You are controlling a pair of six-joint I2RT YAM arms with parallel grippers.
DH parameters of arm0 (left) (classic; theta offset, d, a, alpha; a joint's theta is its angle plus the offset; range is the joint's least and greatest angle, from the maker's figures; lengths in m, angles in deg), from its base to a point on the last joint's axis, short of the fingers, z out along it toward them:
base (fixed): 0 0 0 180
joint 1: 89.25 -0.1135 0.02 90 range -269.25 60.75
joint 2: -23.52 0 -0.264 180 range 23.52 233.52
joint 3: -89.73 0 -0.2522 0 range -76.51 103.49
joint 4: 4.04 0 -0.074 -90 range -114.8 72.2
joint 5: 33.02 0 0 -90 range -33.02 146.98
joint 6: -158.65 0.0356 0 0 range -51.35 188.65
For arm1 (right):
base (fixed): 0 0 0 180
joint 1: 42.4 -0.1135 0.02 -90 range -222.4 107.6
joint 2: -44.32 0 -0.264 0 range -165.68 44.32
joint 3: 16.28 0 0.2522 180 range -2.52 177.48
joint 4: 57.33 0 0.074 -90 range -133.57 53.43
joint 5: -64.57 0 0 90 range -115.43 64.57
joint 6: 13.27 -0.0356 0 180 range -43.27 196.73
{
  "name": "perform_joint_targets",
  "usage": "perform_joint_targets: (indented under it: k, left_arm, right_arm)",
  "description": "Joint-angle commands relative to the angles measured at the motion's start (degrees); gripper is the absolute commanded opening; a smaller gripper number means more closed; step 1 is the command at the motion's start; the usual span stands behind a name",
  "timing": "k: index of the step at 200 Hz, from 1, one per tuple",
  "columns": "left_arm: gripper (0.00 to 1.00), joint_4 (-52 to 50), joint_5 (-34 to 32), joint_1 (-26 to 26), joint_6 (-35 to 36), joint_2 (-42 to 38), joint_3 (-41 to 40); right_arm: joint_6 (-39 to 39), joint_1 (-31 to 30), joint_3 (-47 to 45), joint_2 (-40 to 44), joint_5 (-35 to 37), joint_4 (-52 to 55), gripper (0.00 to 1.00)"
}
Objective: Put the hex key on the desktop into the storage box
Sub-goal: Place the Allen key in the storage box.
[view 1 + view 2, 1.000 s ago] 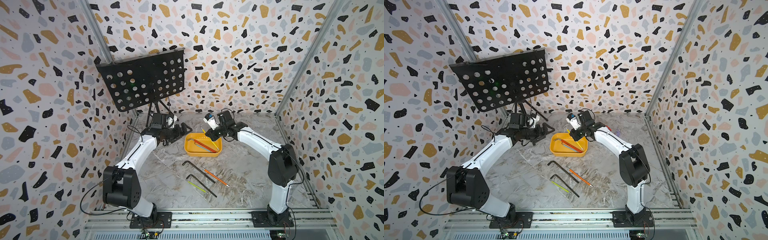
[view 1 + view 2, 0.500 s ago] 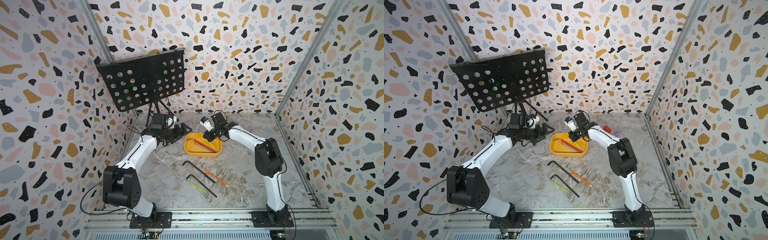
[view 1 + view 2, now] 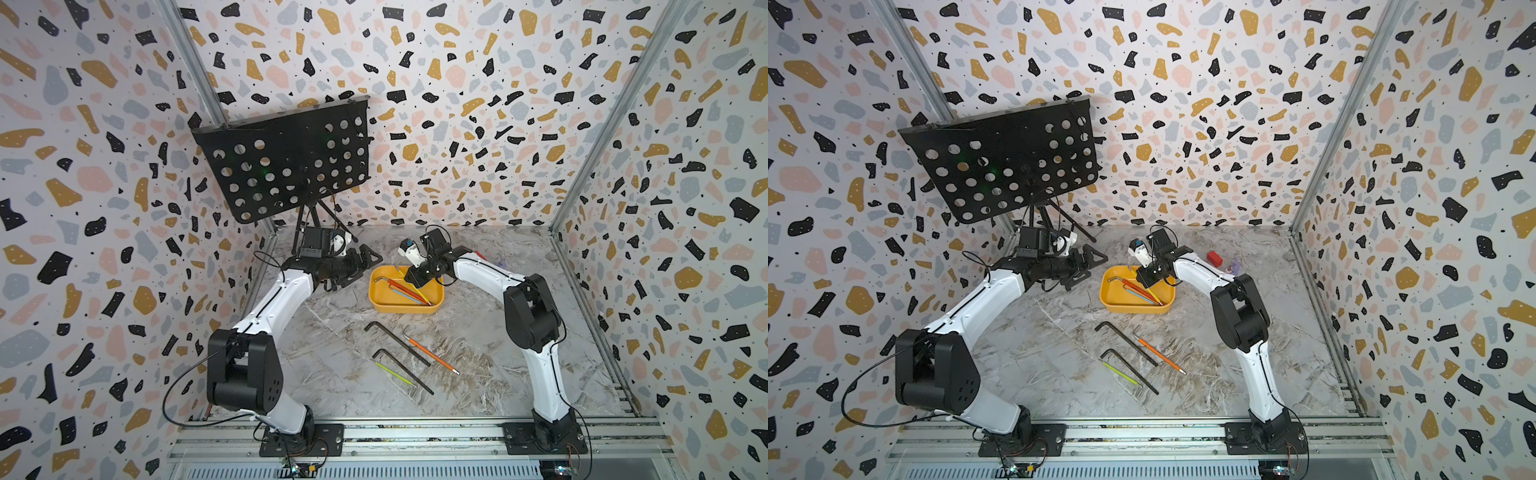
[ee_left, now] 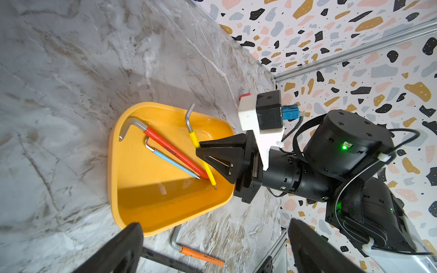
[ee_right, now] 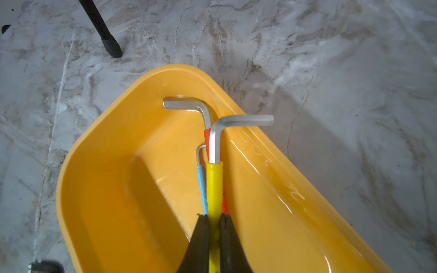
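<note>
Over the storage box (image 5: pixel 179 67), I have the yellow-sleeved hex key (image 5: pixel 214 184) pinched by its sleeve in the right end effector (image 5: pixel 214 216), whose black wedge-shaped fingers press against it from both sides. It is an L-shaped bar of bright hexagonal steel with a glossy plastic sleeve on the long leg. The short bare leg reaches across the tub's far rim, and the long leg slants down inside. I cannot tell whether its tip touches the tub floor.

Under it, a thicker red-sleeved hex key (image 4: pixel 175 151) and a thin blue-sleeved hex key (image 4: pixel 172 162) lie side by side on the shiny yellow-orange plastic, a shallow tub with rounded corners. The left end effector (image 3: pixel 359 268) hangs just beside the tub, fingers spread wide, holding nothing.

Nearer the arm bases, on the veined marble-look surface (image 3: pixel 332 374), lie a black hex key (image 3: pixel 397 340), a second black hex key (image 3: pixel 403 368), an orange-sleeved hex key (image 3: pixel 432 355) and a lime-sleeved hex key (image 3: pixel 392 372). A red block (image 3: pixel 1214 257) sits beyond the right forearm, and a perforated black music stand (image 3: pixel 286 162) stands in the back corner.
</note>
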Motion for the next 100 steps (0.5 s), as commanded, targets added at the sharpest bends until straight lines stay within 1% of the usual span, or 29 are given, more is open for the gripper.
perform_joint_targets:
  k: [1, 53, 73, 85, 100]
  left_arm:
    - [1.00, 2.05, 1.32, -0.26, -0.27, 0.22, -0.71]
    - [1.00, 2.20, 1.16, -0.25, -0.22, -0.10, -0.88]
    - [1.00, 2.25, 1.14, -0.26, -0.32, -0.13, -0.93]
    - [1.00, 2.24, 1.14, -0.29, -0.35, -0.14, -0.93]
    - [1.00, 2.24, 1.27, -0.27, -0.39, -0.24, -0.95]
  right_arm:
    - [0.75, -0.69, 2.29, 0.06, -1.54, 2.09, 0.00]
    - [1.37, -1.43, 2.43, -0.76, -1.14, 3.76, 0.00]
    - [1.52, -1.49, 2.39, -0.74, -0.87, 4.11, 0.08]
    - [1.73, -1.49, 2.31, -0.65, -0.75, 4.28, 0.15]
    - [1.79, -1.53, 2.20, -0.39, -0.33, 4.43, 0.20]
